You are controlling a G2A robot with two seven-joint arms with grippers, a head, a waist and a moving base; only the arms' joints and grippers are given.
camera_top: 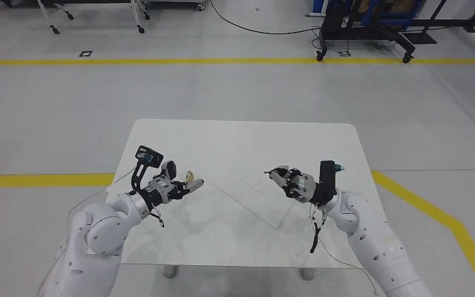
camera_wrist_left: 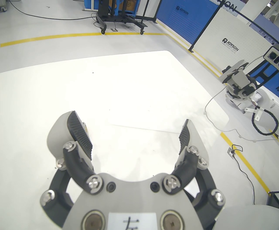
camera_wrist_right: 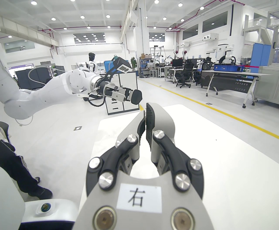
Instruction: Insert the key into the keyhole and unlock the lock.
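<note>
1. Left wrist view: the left gripper [camera_wrist_left: 130, 122] hangs over the white table [camera_wrist_left: 130, 87], jaws spread wide.
2. The right gripper [camera_wrist_right: 145, 109], well apart, has its jaws closed on a thin sliver (seemingly the key [camera_top: 267, 173]) above the table.

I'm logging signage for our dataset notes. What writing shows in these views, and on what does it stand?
Left gripper, white left label: one black character.
Right gripper, white right label: one black character.
White panel: logo with a brand name; the smaller line beneath is too small to read.
Blue panel: same logo and name.
Table: no print.
</note>
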